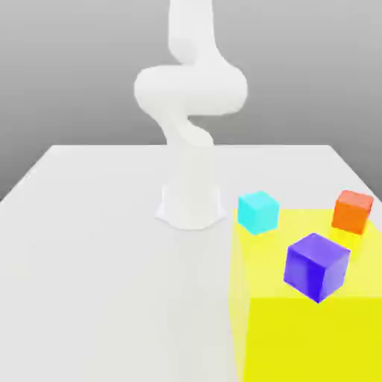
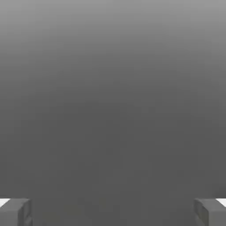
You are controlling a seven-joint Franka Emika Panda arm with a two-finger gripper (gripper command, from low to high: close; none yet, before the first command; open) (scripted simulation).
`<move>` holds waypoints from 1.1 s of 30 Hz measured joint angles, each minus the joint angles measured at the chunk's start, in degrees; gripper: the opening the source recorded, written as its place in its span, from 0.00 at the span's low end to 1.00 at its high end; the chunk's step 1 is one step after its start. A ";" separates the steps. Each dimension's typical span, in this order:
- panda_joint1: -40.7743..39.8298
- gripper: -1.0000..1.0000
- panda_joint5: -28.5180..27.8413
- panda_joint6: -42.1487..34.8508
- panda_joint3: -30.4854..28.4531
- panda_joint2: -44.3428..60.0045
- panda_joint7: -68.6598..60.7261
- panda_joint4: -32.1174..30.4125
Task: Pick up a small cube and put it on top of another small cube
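Counts — small cubes: three, one cyan cube (image 1: 258, 211), one orange cube (image 1: 352, 210), one purple cube (image 1: 316, 266) | yellow block (image 1: 313, 328): one, bearing all three cubes | white table (image 1: 97, 261): one | robot arm (image 1: 190, 112): one | gripper fingers (image 2: 15, 212): two — seen at opposite edges of the hand view

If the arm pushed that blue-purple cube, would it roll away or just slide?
The small blue-purple cube would probably slide, not roll: its faces look flat and its edges sharp. It seems rigid, so it likely won't squash. It appears to rest on the yellow block, whose smooth top may let it skid.
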 joint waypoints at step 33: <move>40.95 0.50 -2.40 26.77 4.29 45.30 -81.60 -17.48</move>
